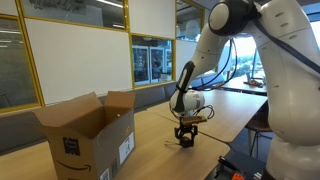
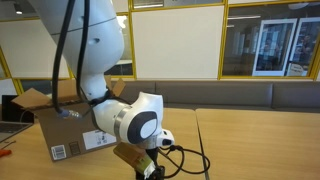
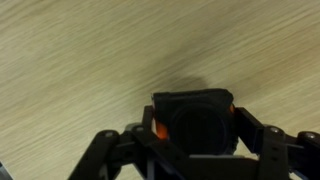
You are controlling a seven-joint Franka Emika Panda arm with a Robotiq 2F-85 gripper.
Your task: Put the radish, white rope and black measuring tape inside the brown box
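Note:
The black measuring tape [image 3: 192,122], a dark case with orange sides, sits between the two fingers of my gripper [image 3: 195,135]. The fingers press on both of its sides. In one exterior view the gripper [image 1: 185,138] [image 2: 148,168] is low over the wooden table, with the tape [image 1: 185,141] at the fingertips. The brown box [image 1: 85,140] stands open on the table, a little way off from the gripper. It also shows in an exterior view [image 2: 68,130], partly behind the arm. The radish and the white rope are not in view.
The wooden table [image 1: 230,115] runs long, with an edge close to the gripper. A black cable [image 2: 190,160] loops in the air beside the wrist. Glass partitions and a bench stand behind the table.

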